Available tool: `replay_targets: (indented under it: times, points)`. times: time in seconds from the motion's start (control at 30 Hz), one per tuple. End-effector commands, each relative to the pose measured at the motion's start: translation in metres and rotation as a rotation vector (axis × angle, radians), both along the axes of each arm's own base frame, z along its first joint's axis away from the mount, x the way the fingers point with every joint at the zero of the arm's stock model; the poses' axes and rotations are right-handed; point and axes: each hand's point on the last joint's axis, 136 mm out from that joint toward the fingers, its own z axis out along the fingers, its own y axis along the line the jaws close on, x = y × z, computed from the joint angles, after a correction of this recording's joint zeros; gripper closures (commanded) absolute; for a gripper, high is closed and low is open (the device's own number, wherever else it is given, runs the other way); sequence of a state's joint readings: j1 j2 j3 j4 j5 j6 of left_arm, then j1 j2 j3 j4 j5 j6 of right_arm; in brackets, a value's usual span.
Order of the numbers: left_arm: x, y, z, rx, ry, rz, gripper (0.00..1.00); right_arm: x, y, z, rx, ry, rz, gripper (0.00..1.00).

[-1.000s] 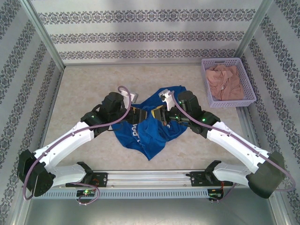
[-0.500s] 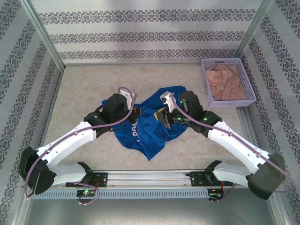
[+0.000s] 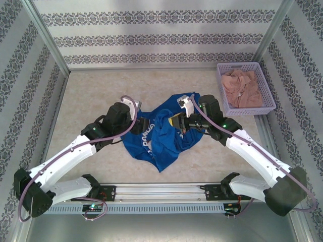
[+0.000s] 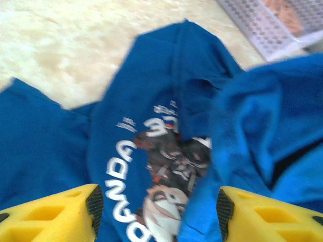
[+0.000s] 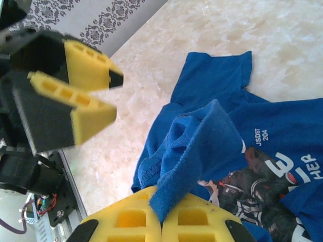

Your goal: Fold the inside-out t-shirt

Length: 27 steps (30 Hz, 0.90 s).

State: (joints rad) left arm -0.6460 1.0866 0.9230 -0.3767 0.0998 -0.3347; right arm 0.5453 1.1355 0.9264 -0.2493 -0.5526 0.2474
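Lavender basket (image 3: 251, 111) holds pinkish-beige garment (image 3: 243, 88); blue t-shirt (image 3: 159, 147) lies outside.

Outward of the left gripper (image 4: 157, 201), the pale marbled surface (image 3: 91, 91) lay bare. Between it and the right gripper (image 5: 161, 219), the bunched royal-blue cotton t-shirt (image 3: 159, 146) filled the gap. A lilac perforated plastic basket (image 3: 222, 85) stood beyond the right gripper.

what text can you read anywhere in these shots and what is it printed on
"JSDST 204": small white print on the blue t-shirt, right wrist view, beside the dark graphic.
"E" and "HER": large white letters on the same shirt, cut off by folds and the frame edge.
"...NDA": curved white letters, left wrist view, blurred; the letters before these are uncertain.
Smaller print above them there: too blurred to read.
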Motion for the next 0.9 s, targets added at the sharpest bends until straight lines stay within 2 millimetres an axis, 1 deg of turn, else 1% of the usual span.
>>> replay_targets:
  times: [0.0,0.07,0.17,0.27,0.33,0.5,0.63,0.8,0.87]
  points:
    - [-0.021,-0.035,0.007,-0.212,0.04,-0.159,0.32,0.003,0.005,0.007,0.055,0.011,0.002,1.0]
    - [-0.019,-0.041,0.003,-0.241,0.062,-0.16,0.3,0.002,0.006,0.008,0.058,0.012,0.008,1.0]
    - [-0.014,-0.05,0.003,-0.261,0.076,-0.172,0.34,0.002,0.006,0.006,0.053,0.01,0.009,1.0]
    - [-0.01,-0.061,0.006,-0.301,0.086,-0.198,0.43,0.001,0.005,0.006,0.05,0.006,0.007,1.0]
    - [-0.006,-0.064,0.007,-0.308,0.087,-0.196,0.5,0.001,0.004,0.007,0.049,-0.001,0.004,1.0]
    - [0.009,-0.061,0.0,-0.297,0.1,-0.148,0.61,-0.002,0.002,0.004,0.041,-0.003,0.003,1.0]
    - [0.017,-0.061,0.001,-0.331,0.104,-0.141,0.68,-0.005,-0.001,0.005,0.038,-0.017,0.002,1.0]
    - [0.021,-0.064,0.002,-0.365,0.111,-0.148,0.85,-0.006,-0.003,0.005,0.037,-0.035,-0.004,1.0]
    - [0.022,-0.063,0.002,-0.374,0.116,-0.144,0.93,-0.005,-0.005,0.008,0.039,-0.051,-0.014,1.0]
